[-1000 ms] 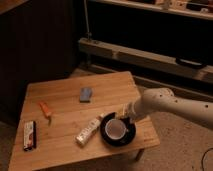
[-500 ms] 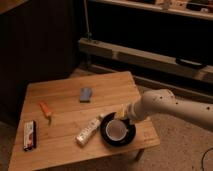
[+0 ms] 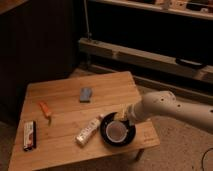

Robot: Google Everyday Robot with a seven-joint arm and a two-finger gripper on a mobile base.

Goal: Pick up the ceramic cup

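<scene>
The ceramic cup (image 3: 116,131) is small and white with a wide round rim. It stands upright on a black round plate (image 3: 129,140) near the front right of the wooden table (image 3: 65,105). My gripper (image 3: 122,116) comes in from the right on a white arm (image 3: 160,107). It sits just above the cup's far rim, over the back edge of the plate. Whether it touches the cup does not show.
A white slim bottle (image 3: 88,131) lies just left of the plate. A grey-blue flat object (image 3: 86,94) lies mid-table, an orange item (image 3: 45,109) to the left, and a dark bar-shaped packet (image 3: 30,135) at the front left. Dark shelving (image 3: 145,50) stands behind.
My gripper has edged slightly sideways near the cup's far rim. The cup, plate and other objects have not moved.
</scene>
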